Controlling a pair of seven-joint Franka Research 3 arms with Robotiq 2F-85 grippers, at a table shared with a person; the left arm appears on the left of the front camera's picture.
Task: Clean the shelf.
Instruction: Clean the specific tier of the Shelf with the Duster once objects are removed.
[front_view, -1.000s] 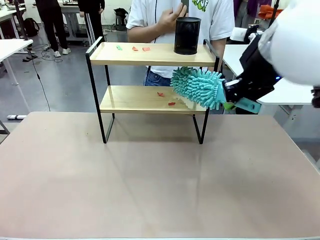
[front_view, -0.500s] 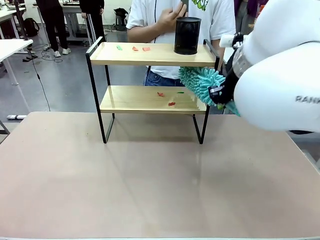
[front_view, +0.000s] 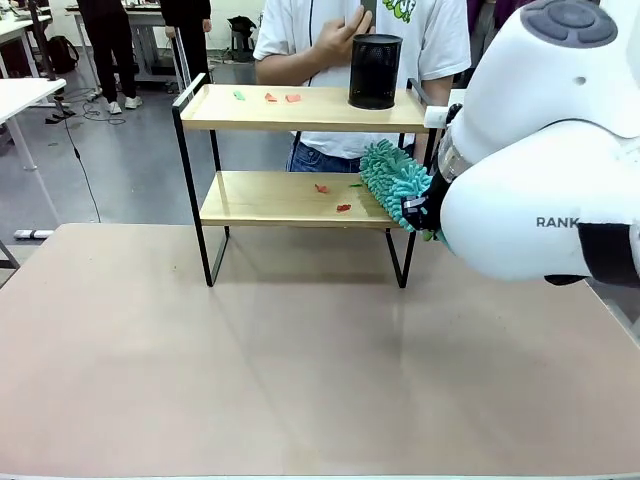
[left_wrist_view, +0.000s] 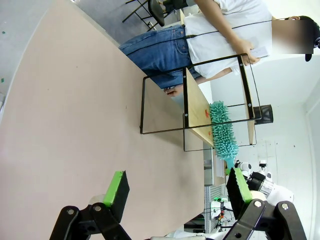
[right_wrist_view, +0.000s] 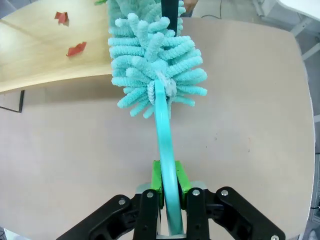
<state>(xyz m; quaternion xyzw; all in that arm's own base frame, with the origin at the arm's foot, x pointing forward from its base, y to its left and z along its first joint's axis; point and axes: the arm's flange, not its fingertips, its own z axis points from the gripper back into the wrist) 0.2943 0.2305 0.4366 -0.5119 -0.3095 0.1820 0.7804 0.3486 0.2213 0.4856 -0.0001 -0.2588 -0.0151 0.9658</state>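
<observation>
Clamping my right pincer (right_wrist_view: 167, 182) hard on the thin curved handle of the teal duster (right_wrist_view: 155, 65), I am squeezing it between both green pads. The fluffy head is sticking straight out beyond my fingertips and is reaching the shelf (front_view: 300, 108) at its near right corner, just where the black frame leg is rising. The head is lying over the end of the lower board (right_wrist_view: 45, 60), in the gap under the top board (front_view: 250, 120). Whether the fibres are actually pressing on the wood, I cannot tell.

Farther along that lower board, off to the side of the duster head, two red scraps (right_wrist_view: 76, 49) are sitting on the wood. From the front, a small green scrap (front_view: 357, 185) is showing right beside the head.

Up above my right pincer, the top board is carrying a black mesh cup (front_view: 375, 72) at the end nearest me. Three more scraps (front_view: 270, 98), one green and two red, are lying toward its far end. A person (front_view: 330, 40) is standing just behind the shelf.

My left pincer (left_wrist_view: 178, 187) is hanging released, jaws spread wide and holding nothing. It is hovering over bare bench (left_wrist_view: 75, 125), and the shelf is standing well ahead of it.
</observation>
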